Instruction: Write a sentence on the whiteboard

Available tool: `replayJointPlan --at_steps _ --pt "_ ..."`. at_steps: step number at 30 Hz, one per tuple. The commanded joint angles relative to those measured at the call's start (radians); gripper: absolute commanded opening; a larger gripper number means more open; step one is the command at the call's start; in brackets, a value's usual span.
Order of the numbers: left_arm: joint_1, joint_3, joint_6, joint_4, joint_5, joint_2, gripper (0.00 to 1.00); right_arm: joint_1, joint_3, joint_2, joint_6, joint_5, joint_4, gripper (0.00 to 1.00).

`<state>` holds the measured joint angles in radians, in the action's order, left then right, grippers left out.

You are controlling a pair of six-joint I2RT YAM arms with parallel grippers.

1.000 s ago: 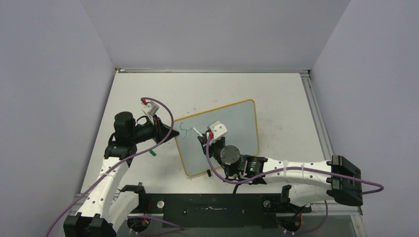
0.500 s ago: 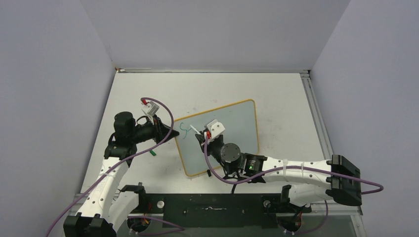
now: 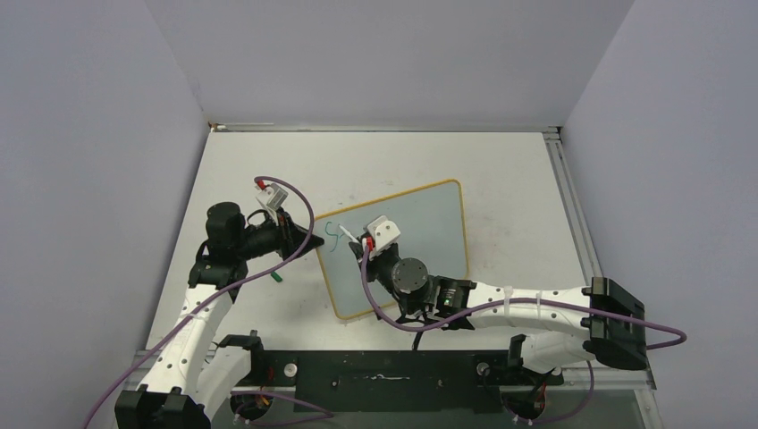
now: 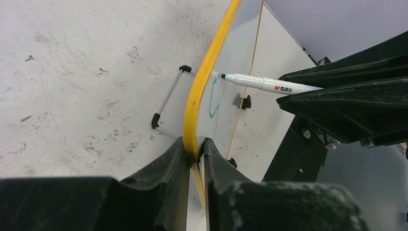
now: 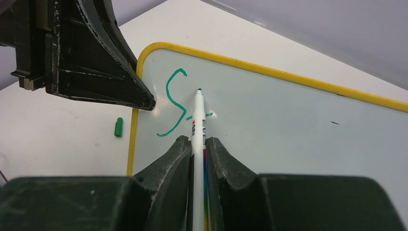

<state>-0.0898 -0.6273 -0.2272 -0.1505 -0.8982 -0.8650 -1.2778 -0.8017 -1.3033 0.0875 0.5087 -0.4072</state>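
The whiteboard (image 3: 429,223), pale grey with a yellow frame, lies slanted at the table's middle. My left gripper (image 3: 313,241) is shut on its left edge, with the yellow frame pinched between the jaws in the left wrist view (image 4: 195,144). My right gripper (image 3: 362,246) is shut on a white marker (image 5: 197,122) over the board's left part. The marker tip (image 5: 198,90) is at the surface just right of a green "S" (image 5: 174,103). A short green dash (image 5: 209,114) sits beside the marker. The "S" also shows in the top view (image 3: 332,234). No other lettering shows.
A green marker cap (image 3: 276,276) lies on the table left of the board, below my left gripper. A thin wire stand with black ends (image 4: 168,103) shows beside the board's edge. Grey walls close in the table at the back and on both sides.
My right gripper has moved the marker a little left and away from me, toward the "S". The left arm and the board have not moved.
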Motion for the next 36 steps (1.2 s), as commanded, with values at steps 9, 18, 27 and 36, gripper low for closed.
replayJointPlan --at_steps 9,18,27,36 --pt "-0.001 -0.008 0.027 0.006 -0.007 0.014 0.00 -0.004 0.037 0.038 0.088 0.037 0.069 0.05" --pt "-0.001 -0.007 0.026 0.007 -0.005 0.012 0.00 -0.025 0.084 0.064 0.152 0.036 0.126 0.05" --pt "-0.001 -0.006 0.026 0.007 -0.003 0.014 0.00 -0.029 0.075 0.089 0.137 0.097 0.136 0.05" --pt "-0.001 -0.008 0.026 0.007 -0.005 0.011 0.00 -0.029 0.046 0.133 0.064 0.052 0.047 0.05"
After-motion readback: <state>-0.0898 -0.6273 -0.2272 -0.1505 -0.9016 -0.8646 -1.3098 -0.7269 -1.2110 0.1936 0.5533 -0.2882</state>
